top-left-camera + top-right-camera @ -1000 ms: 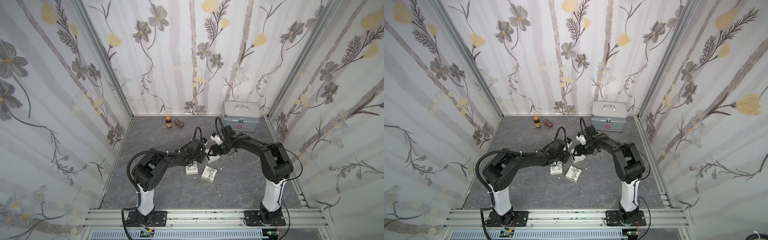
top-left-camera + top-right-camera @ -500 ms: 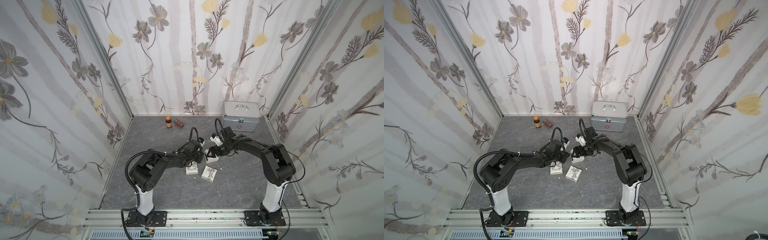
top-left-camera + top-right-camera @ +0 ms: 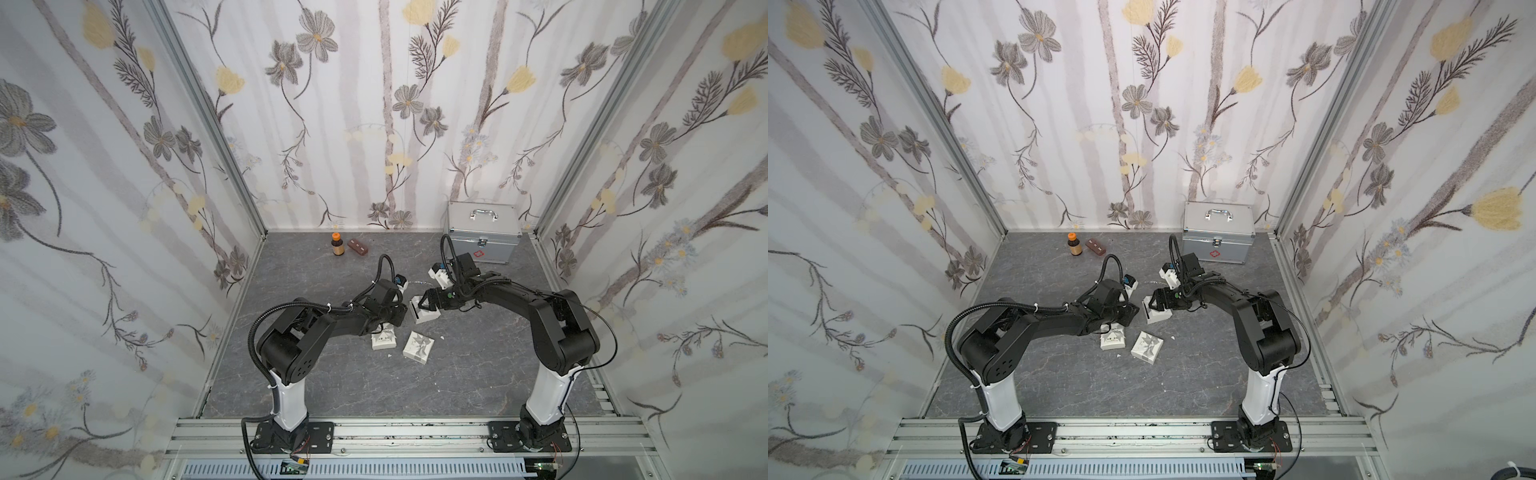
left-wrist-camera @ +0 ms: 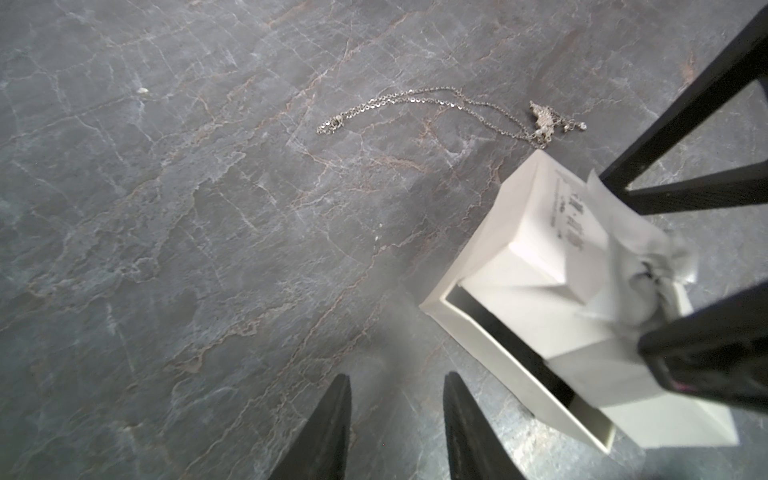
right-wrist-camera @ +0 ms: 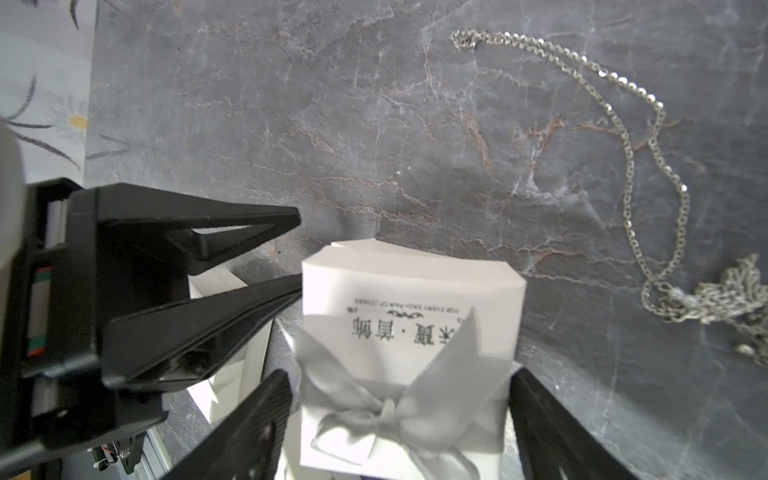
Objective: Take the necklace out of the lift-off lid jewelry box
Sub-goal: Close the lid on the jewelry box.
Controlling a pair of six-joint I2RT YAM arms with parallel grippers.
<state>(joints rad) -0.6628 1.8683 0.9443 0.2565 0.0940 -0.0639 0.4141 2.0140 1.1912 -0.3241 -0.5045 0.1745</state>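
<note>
Edging back a touch since 1 second ago, left claw (image 4: 397,376) hangs part-open, empty; right claw (image 5: 399,374) spreads wide astride the ribboned lid (image 5: 415,291), whether gripping I cannot tell; lid leans tilted in the white box base (image 4: 498,353); necklace (image 4: 415,102) lies outside, on the surface (image 4: 166,208).

Necklace (image 5: 631,137): the pendant end is bunched, soft, and runs off the frame edge in the right wrist view. In both top views it is too thin to trace.

Ribbon-tied lid (image 5: 409,332): the near end is cut off by the frame. Cannot tell if the right gripper (image 5: 399,374) fingers actually press its sides.

Left wrist view: the lid's bow is blurred. The lid mostly covers the inside of the box base (image 4: 478,336). Only the fingertips of the left gripper (image 4: 397,378) are in frame.

In a top view the left gripper's jaws are lost against the black wrist. The arm half covers the white box (image 3: 384,340) beneath it.
</note>
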